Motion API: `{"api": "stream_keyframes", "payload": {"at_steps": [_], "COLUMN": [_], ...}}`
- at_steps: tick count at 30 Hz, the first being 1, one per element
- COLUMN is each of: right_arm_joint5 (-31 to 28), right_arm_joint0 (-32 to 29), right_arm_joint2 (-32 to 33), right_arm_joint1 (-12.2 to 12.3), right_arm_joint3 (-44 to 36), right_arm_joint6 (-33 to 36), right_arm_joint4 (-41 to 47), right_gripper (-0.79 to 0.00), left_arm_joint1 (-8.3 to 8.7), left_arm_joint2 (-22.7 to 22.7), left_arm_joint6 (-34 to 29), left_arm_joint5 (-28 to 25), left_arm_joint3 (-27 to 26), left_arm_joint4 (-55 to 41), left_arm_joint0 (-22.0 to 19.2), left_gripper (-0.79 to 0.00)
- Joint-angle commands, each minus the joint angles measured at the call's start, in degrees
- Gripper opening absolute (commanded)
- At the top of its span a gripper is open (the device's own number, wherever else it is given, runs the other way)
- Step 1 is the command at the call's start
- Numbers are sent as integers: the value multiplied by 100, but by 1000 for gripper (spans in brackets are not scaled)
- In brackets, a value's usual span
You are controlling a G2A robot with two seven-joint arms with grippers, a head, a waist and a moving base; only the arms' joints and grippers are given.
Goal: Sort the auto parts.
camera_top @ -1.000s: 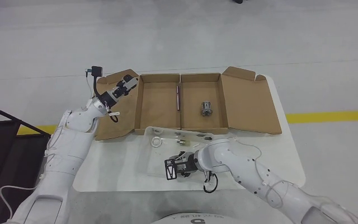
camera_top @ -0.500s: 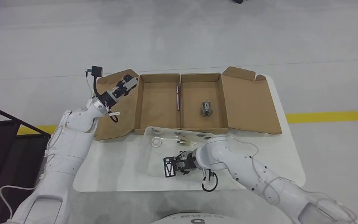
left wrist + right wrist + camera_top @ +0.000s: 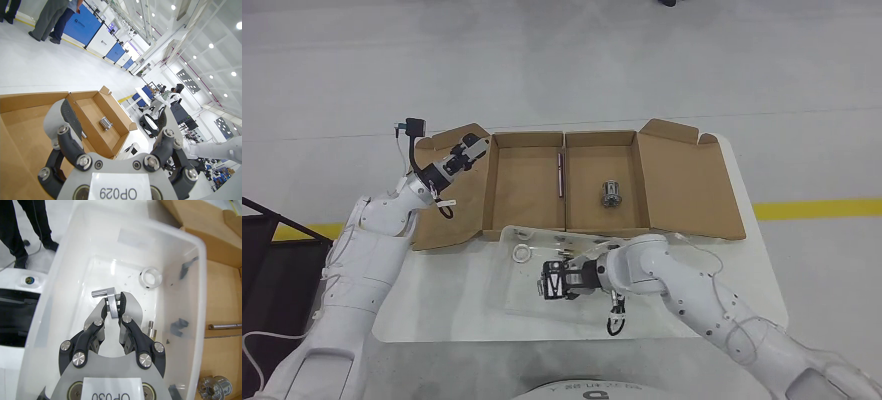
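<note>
Right now the right gripper [image 3: 113,306] is clamped on a small metal bracket [image 3: 111,302] with a short pin sticking out sideways from its top; both pads grip the bracket's flat faces, and the part sits inside the clear plastic bin [image 3: 200,294], though whether it touches the bin's floor cannot be told; from the top view that gripper [image 3: 552,283] is over the bin [image 3: 517,300], which stands on the white table [image 3: 742,290] just in front of the cardboard box [image 3: 682,190]; loose in the bin lie a pale collar ring [image 3: 150,277], a threaded stud [image 3: 151,330] just beside the gripper's finger, and a few black plastic pieces [image 3: 178,326] near the wall on the box side; the box is open with two compartments: a steel rod [image 3: 561,173] lies in the left one along the divider, and a toothed hub [image 3: 612,193] rests in the right one; the left gripper [image 3: 115,111] has its fingers spread wide with nothing between them, and hangs above the box's left flap [image 3: 467,155], well apart from the bin
</note>
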Motion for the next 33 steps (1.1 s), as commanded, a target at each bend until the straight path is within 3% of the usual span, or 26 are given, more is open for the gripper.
{"api": "stream_keyframes", "payload": {"at_steps": [1, 11, 25, 33], "right_arm_joint5": [-163, -1146, -1123, -1146], "right_arm_joint0": [-147, -747, -759, -513], "right_arm_joint2": [334, 1566, 1563, 1729], "right_arm_joint1": [86, 413, 430, 397], "right_arm_joint3": [-48, 83, 119, 545], "right_arm_joint6": [-414, -2370, -2449, -3294], "right_arm_joint4": [163, 700, 771, 2156], "right_gripper": [-785, -785, -785, -785], "left_arm_joint1": [0, 0, 0, 0], "left_arm_joint2": [0, 0, 0, 0], "left_arm_joint6": [0, 0, 0, 0], "left_arm_joint5": [0, 0, 0, 0], "left_arm_joint3": [0, 0, 0, 0], "left_arm_joint4": [0, 0, 0, 0], "left_arm_joint0": [0, 0, 0, 0], "left_gripper": [0, 0, 0, 0]}}
